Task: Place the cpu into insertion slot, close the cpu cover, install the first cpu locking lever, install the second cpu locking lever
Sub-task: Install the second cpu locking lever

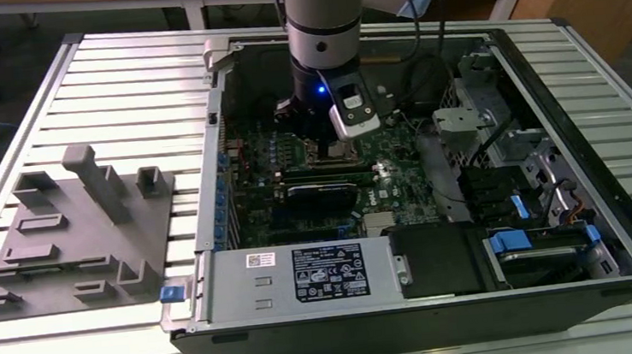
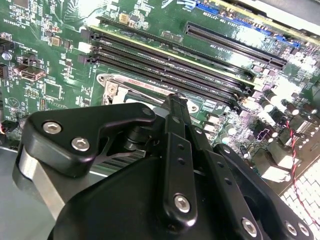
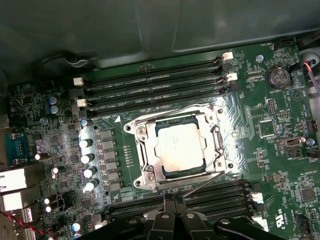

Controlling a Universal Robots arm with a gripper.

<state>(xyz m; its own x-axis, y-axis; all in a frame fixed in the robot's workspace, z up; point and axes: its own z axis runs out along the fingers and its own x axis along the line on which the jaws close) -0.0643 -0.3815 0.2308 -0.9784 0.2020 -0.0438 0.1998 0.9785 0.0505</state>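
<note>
Your exterior view looks down from high and well back at the open computer case (image 1: 409,186), with the arm reaching in. Your first wrist view faces straight down, close over the motherboard (image 3: 280,165). Your second wrist view skims low past the gripper (image 2: 176,102). Both wrist views share the memory slots (image 3: 150,90).
</note>
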